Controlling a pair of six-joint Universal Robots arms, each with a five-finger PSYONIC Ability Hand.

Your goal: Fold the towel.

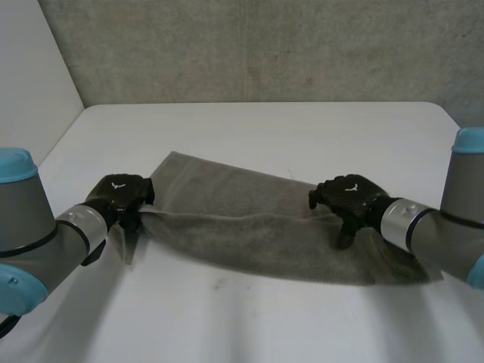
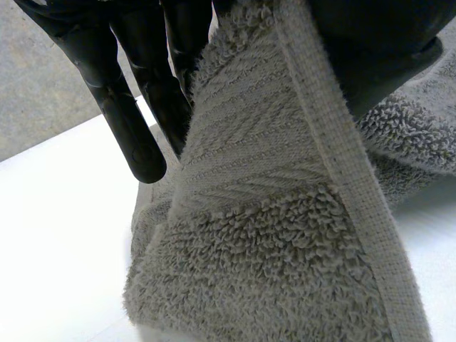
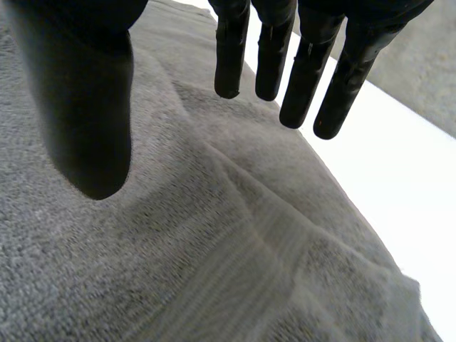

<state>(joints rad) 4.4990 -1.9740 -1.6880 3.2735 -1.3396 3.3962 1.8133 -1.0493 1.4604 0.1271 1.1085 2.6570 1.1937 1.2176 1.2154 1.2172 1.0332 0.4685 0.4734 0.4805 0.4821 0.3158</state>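
L hand [image 1: 121,195] pinches left end of towel [image 1: 249,234]; R hand [image 1: 349,198] released, over its right part.

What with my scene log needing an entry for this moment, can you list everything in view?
towel: one, grey, across the middle of the table, one end lifted.
table: one, white, under the towel.
wall: one, grey, behind the table.
left arm: one, grey with a light-blue cap, near the lifted end.
right arm: one, same colours, at the towel's other end.
left robot hand: one, black, pinching the towel's hemmed edge.
right robot hand: one, black, fingers straight, over the towel.
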